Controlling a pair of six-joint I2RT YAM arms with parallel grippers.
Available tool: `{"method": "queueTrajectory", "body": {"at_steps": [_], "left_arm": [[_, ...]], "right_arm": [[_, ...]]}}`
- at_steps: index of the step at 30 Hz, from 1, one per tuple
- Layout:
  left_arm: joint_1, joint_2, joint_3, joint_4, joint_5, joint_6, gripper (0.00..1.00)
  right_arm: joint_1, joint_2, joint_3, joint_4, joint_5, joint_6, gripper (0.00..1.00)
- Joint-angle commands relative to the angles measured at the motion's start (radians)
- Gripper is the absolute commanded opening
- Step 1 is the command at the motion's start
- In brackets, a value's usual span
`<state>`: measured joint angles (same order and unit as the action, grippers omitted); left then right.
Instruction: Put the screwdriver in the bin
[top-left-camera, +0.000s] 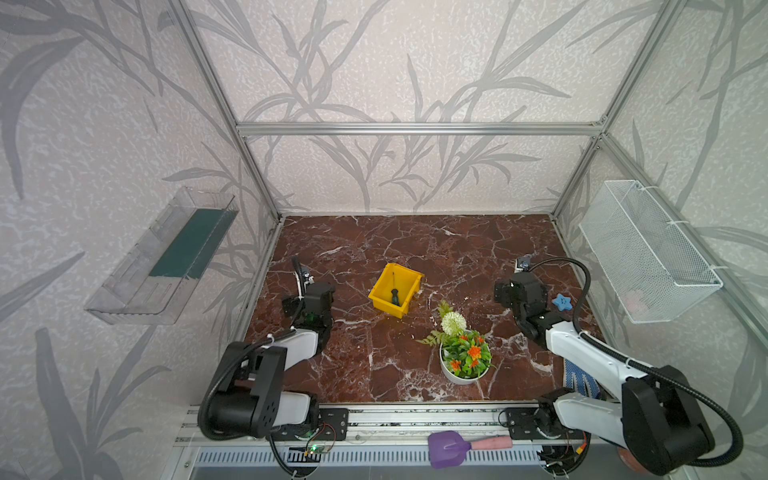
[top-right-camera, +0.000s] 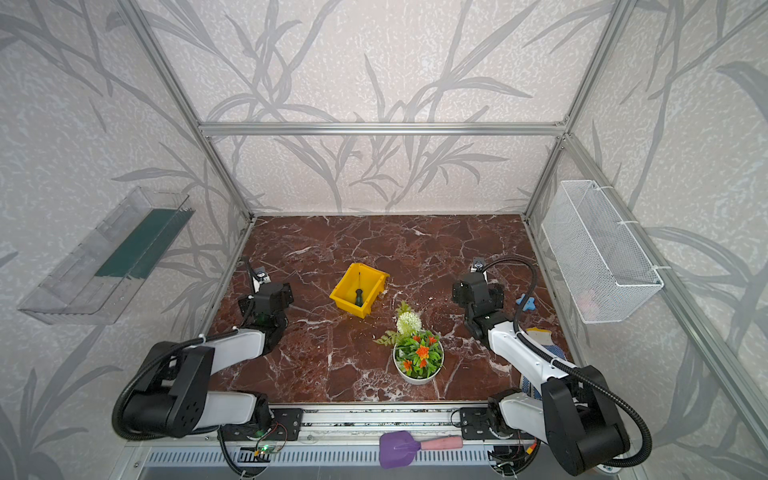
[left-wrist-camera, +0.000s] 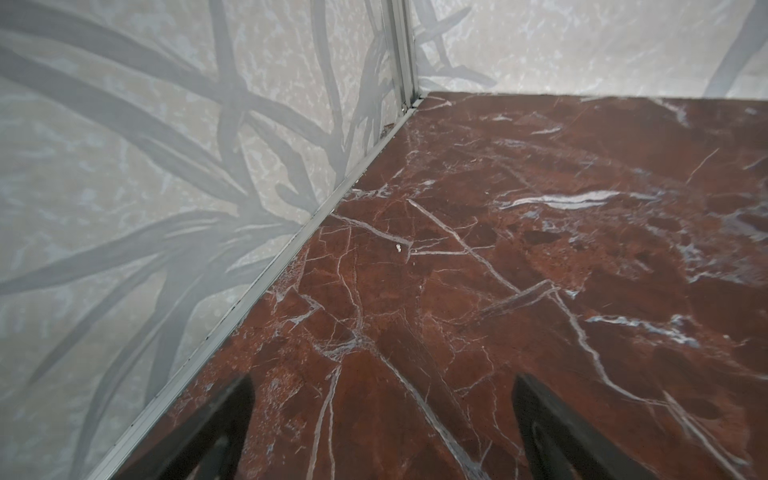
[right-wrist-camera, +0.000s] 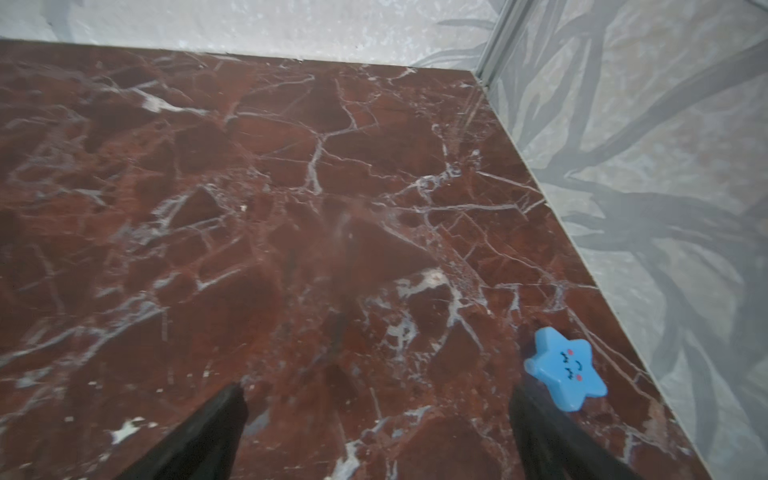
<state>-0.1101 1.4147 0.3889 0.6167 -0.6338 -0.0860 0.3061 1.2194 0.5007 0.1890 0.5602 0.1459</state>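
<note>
- My left gripper hangs low over bare marble near the left wall, jaws spread wide with nothing between them
- The bin sits mid-table, between my two arms; in both top views the screwdriver lies inside it, handle nearer the table's front edge and shaft pointing toward the back wall
- I judge the placing step done: the tool is in, and neither gripper touches it
- The flower pot stands near the bin, toward the front right
- My right gripper is likewise wide open and empty above marble, with the blue star just beside one finger
- Next move, I reckon: park both arms, keeping clear of bin and star
</note>
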Motion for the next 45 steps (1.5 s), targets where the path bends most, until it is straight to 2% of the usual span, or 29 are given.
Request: {"method": "queueTrajectory", "body": {"at_steps": [1,2,3,4,6,8,11,13,16,17,21,22,24,25,28,30,32,45], "left_arm": [[0.037,0.041,0.069,0.079,0.041,-0.005,0.99],[0.057,0.052,0.07,0.072,0.124,-0.019,0.99],[0.072,0.074,0.079,0.075,0.148,-0.032,0.99],[0.085,0.109,0.082,0.131,0.155,-0.02,0.99],[0.087,0.099,0.105,0.049,0.166,-0.035,0.99],[0.089,0.087,0.111,0.024,0.179,-0.038,0.99],[0.088,0.086,0.012,0.231,0.248,0.005,0.99],[0.087,0.09,-0.081,0.39,0.291,0.014,0.99],[0.084,0.191,-0.163,0.684,0.273,0.032,0.99],[0.082,0.212,-0.171,0.727,0.272,0.046,0.99],[0.08,0.155,-0.125,0.545,0.271,0.023,0.99],[0.08,0.171,-0.096,0.525,0.266,0.035,0.99],[0.076,0.16,-0.044,0.396,0.291,0.041,0.99],[0.077,0.153,-0.013,0.333,0.293,0.039,0.99],[0.081,0.171,-0.023,0.389,0.296,0.047,0.99],[0.085,0.157,-0.015,0.342,0.311,0.031,0.99],[0.092,0.163,-0.018,0.364,0.324,0.033,0.99],[0.09,0.161,-0.021,0.366,0.319,0.034,0.99]], "right_arm": [[-0.012,0.075,-0.064,0.277,0.14,-0.083,0.99],[-0.019,0.107,-0.069,0.326,0.158,-0.094,0.99],[-0.018,0.116,-0.054,0.311,0.157,-0.11,0.99],[-0.024,0.121,-0.045,0.316,0.122,-0.119,0.99],[-0.034,0.151,-0.069,0.437,0.095,-0.155,0.99],[-0.054,0.176,-0.069,0.463,0.041,-0.134,0.99],[-0.062,0.239,-0.099,0.611,-0.007,-0.159,0.99],[-0.062,0.232,-0.113,0.617,-0.095,-0.192,0.99],[-0.061,0.22,-0.17,0.708,-0.12,-0.202,0.99],[-0.061,0.217,-0.192,0.747,-0.134,-0.209,0.99],[-0.058,0.27,-0.281,0.946,-0.232,-0.25,0.99],[-0.058,0.325,-0.29,1.035,-0.268,-0.306,0.99],[-0.059,0.447,-0.289,1.212,-0.26,-0.33,1.0],[-0.055,0.444,-0.264,1.162,-0.244,-0.335,0.99],[-0.096,0.373,-0.207,0.949,-0.275,-0.281,0.99],[-0.121,0.392,-0.154,0.882,-0.254,-0.239,0.99],[-0.164,0.363,-0.135,0.799,-0.307,-0.193,0.99],[-0.168,0.371,-0.145,0.832,-0.315,-0.197,0.99]]}}
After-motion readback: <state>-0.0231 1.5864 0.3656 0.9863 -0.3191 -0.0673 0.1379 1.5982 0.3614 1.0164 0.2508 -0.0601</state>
